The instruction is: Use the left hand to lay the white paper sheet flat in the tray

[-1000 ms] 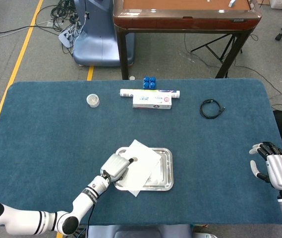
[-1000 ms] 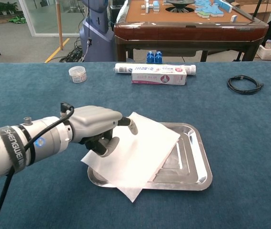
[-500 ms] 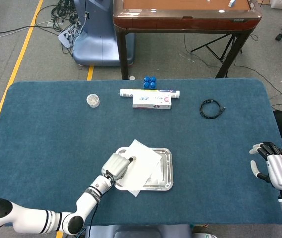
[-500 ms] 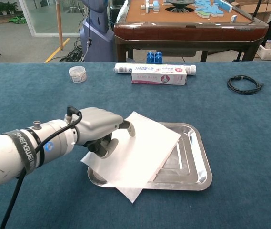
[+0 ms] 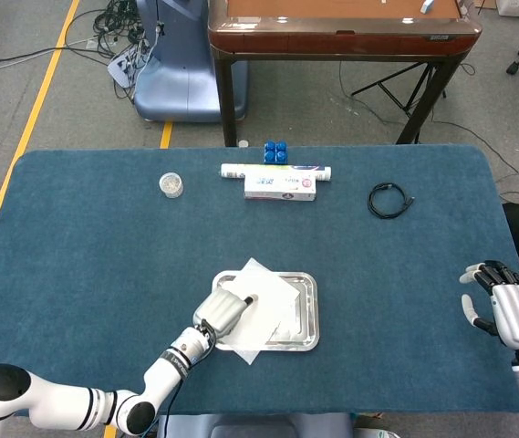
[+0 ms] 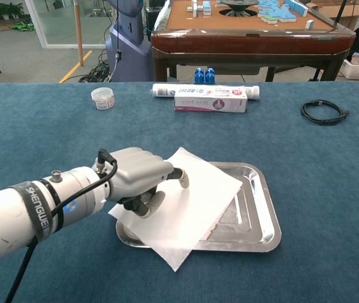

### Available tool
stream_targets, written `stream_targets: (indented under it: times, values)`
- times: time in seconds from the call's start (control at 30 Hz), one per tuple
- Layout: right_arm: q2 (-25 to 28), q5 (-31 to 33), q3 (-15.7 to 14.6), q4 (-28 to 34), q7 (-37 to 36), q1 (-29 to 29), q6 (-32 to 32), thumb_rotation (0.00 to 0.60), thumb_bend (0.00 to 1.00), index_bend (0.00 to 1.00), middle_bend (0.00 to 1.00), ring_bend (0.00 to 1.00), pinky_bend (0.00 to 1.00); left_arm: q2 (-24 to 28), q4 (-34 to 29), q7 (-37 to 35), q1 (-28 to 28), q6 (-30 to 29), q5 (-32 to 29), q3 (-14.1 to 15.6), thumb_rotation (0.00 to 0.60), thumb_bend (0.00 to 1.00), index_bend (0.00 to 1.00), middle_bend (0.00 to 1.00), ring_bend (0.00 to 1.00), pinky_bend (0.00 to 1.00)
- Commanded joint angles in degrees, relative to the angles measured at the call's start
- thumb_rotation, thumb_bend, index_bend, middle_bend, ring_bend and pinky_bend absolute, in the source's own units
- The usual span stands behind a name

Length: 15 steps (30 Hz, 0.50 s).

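Note:
The white paper sheet [image 5: 268, 306] [image 6: 195, 202] lies skewed over the left part of the metal tray [image 5: 311, 315] [image 6: 264, 211]. Its left and front corners hang past the tray's rim onto the blue cloth. My left hand [image 5: 223, 312] [image 6: 138, 180] is at the sheet's left edge. It rests on top of the paper with finger and thumb apart, not gripping it. My right hand [image 5: 505, 306] hovers at the table's far right edge, fingers apart and holding nothing; only the head view shows it.
At the back of the table are a toothpaste box [image 5: 280, 188] [image 6: 211, 103], a white tube [image 5: 277, 171], a blue block pack [image 5: 275, 151], a small round jar [image 5: 171, 184] [image 6: 103, 98] and a coiled black cable [image 5: 389, 200] [image 6: 323, 112]. A wooden table stands beyond.
My left hand has slid to the right, further over the tray, while the sheet's left edge has hardly moved. The paper now covers a little more of the tray. The right hand is unmoved.

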<state>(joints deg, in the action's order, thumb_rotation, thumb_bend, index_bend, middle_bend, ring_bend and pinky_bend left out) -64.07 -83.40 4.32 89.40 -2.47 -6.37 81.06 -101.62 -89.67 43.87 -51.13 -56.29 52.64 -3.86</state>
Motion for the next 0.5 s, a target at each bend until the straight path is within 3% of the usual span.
stream_targets:
  times: [0.03,0.5]
  values:
    - [0.0,0.0,0.0,0.0,0.0,0.0,0.0,0.6,0.45,0.41,0.33,0.19,0.29,-0.1,0.3,0.0,-0.2,0.3,0.4,0.3,0.6,0.69,0.2,1.0,1.0,1.0]
    - [0.1,0.1,0.0,-0.1,-0.2,0.0,-0.1,0.6,0.45,0.41,0.33,0.19,0.29,-0.6,0.2,2.6,-0.7,0.0,0.0,1.3,0.6,0.69,0.2,1.0,1.0,1.0]
